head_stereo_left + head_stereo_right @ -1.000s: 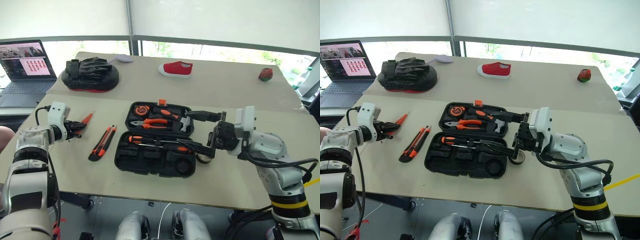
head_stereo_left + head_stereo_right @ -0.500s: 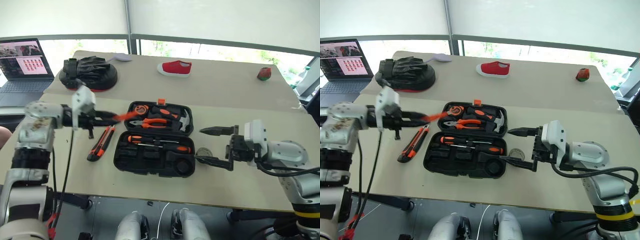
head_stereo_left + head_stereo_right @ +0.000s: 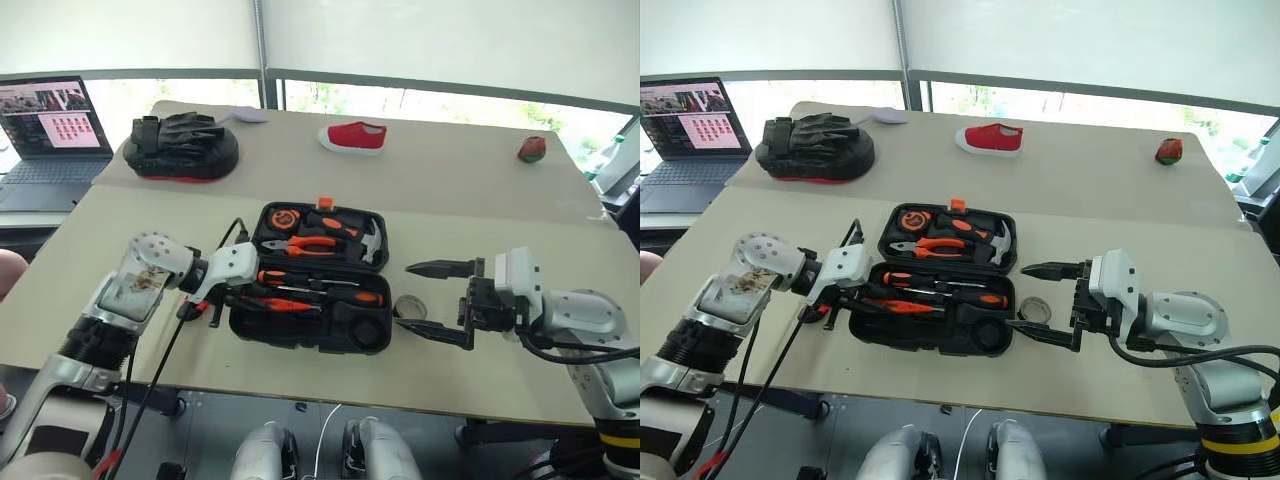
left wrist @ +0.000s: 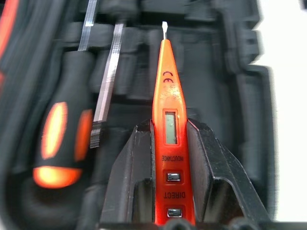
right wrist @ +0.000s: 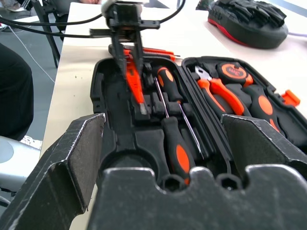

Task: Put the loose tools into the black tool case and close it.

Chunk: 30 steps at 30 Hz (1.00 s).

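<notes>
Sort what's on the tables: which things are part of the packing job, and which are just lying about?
Job: tool case, orange voltage tester in the left hand, utility knife, tape roll.
Lying about: padded mitt, red shoe, laptop.

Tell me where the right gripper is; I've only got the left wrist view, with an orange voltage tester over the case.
Observer: The right gripper is open and empty, just off the right side of the black tool case.
Operator: Anything loose out there?
Observer: The small grey tape roll lies on the table by that gripper's fingertips.
Operator: Which half of the case am I over?
Observer: The left gripper holds the thin orange voltage tester over the near half; the far half holds the pliers, hammer and tape measure.
</notes>
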Motion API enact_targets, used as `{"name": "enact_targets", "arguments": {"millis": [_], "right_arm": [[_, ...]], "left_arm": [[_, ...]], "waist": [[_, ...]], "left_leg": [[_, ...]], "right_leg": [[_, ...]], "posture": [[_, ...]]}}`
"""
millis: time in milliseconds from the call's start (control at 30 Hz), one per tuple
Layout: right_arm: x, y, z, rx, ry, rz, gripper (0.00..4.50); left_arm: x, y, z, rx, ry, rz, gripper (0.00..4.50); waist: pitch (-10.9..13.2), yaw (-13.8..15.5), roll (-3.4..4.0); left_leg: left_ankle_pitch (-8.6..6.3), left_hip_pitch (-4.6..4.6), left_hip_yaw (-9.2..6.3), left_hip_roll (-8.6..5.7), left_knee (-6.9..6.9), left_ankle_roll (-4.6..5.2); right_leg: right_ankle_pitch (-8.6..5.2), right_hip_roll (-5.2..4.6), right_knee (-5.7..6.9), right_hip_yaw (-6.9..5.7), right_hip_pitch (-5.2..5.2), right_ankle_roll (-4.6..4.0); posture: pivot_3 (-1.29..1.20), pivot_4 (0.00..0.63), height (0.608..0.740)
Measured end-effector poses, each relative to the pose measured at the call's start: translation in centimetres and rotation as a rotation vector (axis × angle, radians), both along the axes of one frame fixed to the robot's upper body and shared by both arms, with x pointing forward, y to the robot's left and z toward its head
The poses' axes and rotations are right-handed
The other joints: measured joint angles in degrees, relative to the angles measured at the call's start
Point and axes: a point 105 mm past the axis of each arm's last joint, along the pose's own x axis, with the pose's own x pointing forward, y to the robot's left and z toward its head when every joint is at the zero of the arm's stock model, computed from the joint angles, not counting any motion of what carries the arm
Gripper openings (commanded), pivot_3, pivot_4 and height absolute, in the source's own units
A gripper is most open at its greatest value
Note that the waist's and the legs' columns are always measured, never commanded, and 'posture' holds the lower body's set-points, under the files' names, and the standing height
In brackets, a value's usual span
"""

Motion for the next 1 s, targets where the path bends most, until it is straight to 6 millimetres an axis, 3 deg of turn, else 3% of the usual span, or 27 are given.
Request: {"name": "enact_targets", "arguments": {"millis": [533,1000], "right_arm": [[0.0,0.0,-0.2,0.01,0.008,-0.016,4.5],[0.0,0.4,-0.3,0.011,0.018,-0.003,4.5]], "left_arm": [[0.7,0.2,-0.2,0.092,-0.051,-0.061,0.47],[1.6,-1.5,-0.3,0.181,-0.034,-0.102,0.47]], "waist": [[0.0,0.03,0.0],[-0.04,0.27,0.06]], "left_leg": [[0.0,0.02,0.0,0.0,0.05,0.02],[-0.05,0.04,-0.03,-0.04,0.2,0.13]], "right_leg": [[0.0,0.04,0.0,-0.03,0.04,0.0],[0.0,0.17,0.03,-0.05,0.15,0.02]], "posture": [[0.0,0.15,0.74],[0.0,0.15,0.74]]}}
